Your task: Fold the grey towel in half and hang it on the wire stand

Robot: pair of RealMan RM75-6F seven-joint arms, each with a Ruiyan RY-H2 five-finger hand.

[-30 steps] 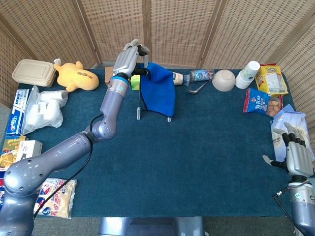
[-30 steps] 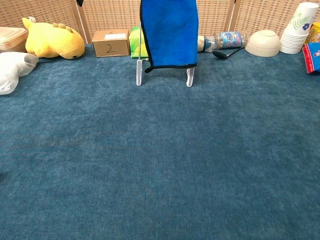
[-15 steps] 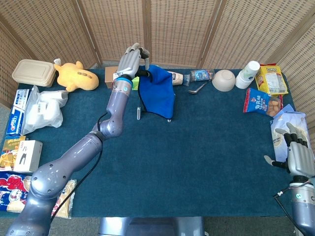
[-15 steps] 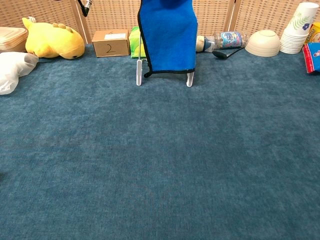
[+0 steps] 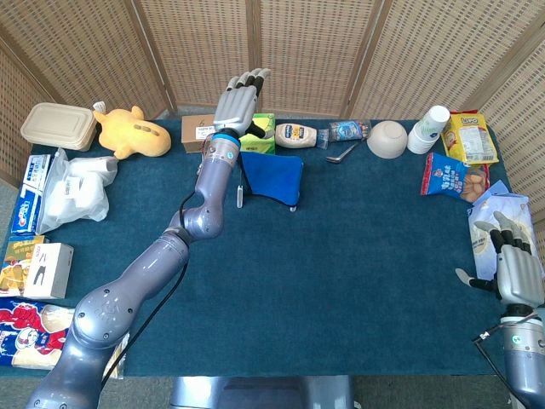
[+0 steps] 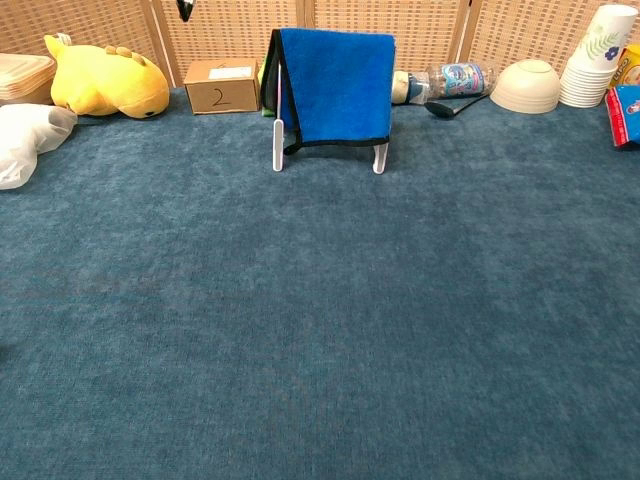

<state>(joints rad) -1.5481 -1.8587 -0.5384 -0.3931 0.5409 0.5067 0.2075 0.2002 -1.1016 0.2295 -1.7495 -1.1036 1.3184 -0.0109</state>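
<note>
The towel (image 5: 272, 175) (image 6: 335, 85) looks blue with a dark edge. It hangs folded over the white wire stand (image 6: 278, 146) at the back middle of the table, with the stand's two feet showing below it. My left hand (image 5: 242, 97) is raised just behind and above the towel with its fingers spread, holding nothing and apart from the cloth. Only a dark bit of that arm shows at the top of the chest view. My right hand (image 5: 516, 266) hovers open at the table's right edge, far from the towel.
Behind the stand are a cardboard box (image 6: 220, 85), a green carton (image 5: 262, 136) and bottles (image 6: 450, 78). A yellow plush (image 5: 132, 132) and a white bag (image 5: 77, 187) lie at the left. A bowl (image 5: 387, 138), stacked cups (image 5: 428, 128) and snack bags (image 5: 456, 177) are at the right.
My left hand has let go of the towel and moved slightly lower with its fingers spread. The towel has dropped lower and settled on the stand. The right hand has stayed still.
</note>
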